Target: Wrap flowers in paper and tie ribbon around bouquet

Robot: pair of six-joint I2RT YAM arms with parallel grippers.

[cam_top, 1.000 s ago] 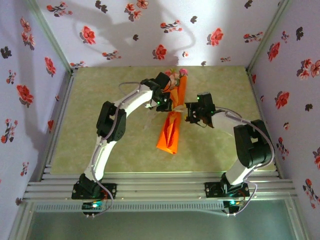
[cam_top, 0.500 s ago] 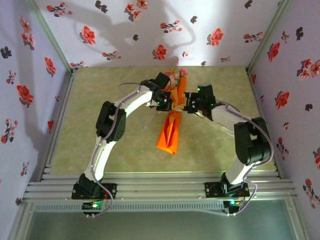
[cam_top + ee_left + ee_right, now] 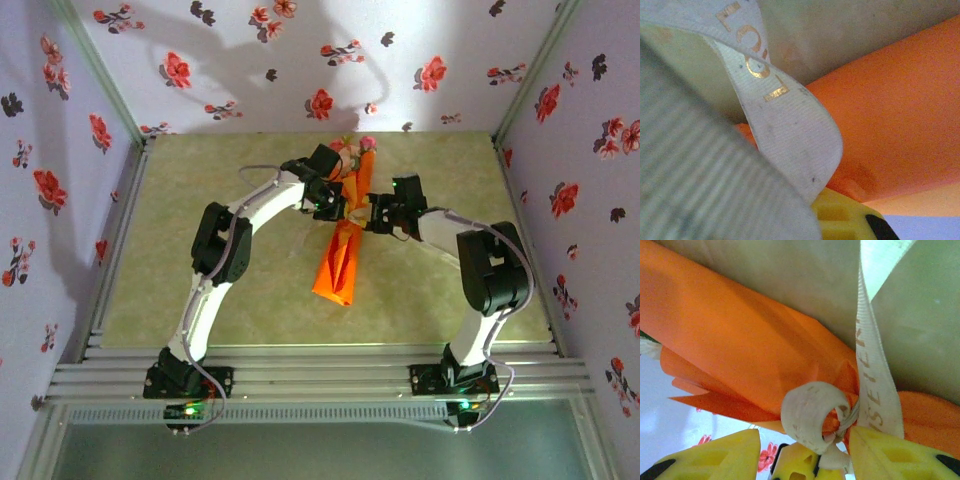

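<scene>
The bouquet [image 3: 343,250] lies on the table as a long orange paper cone, with the flowers [image 3: 350,148] at its far, wide end. The cream ribbon [image 3: 812,415] with gold letters is knotted round the orange paper [image 3: 740,335], and one curl stands out from the knot. My left gripper [image 3: 335,205] is shut on the ribbon [image 3: 785,125] beside the cone; one yellow finger [image 3: 845,220] shows under the strip. My right gripper [image 3: 373,213] sits on the cone's other side. In the right wrist view the right gripper [image 3: 804,435] is open, with the curl and the left gripper's tip between its fingers.
Flower-print walls enclose the green table [image 3: 200,260] on three sides. An aluminium rail frame [image 3: 320,375] carrying both arm bases runs along the near edge. A ribbon strand [image 3: 872,370] runs up from the knot along the right finger.
My right gripper has moved left and slightly away from the bases, up against the bouquet's tied middle. The left arm and the bouquet have stayed in place.
</scene>
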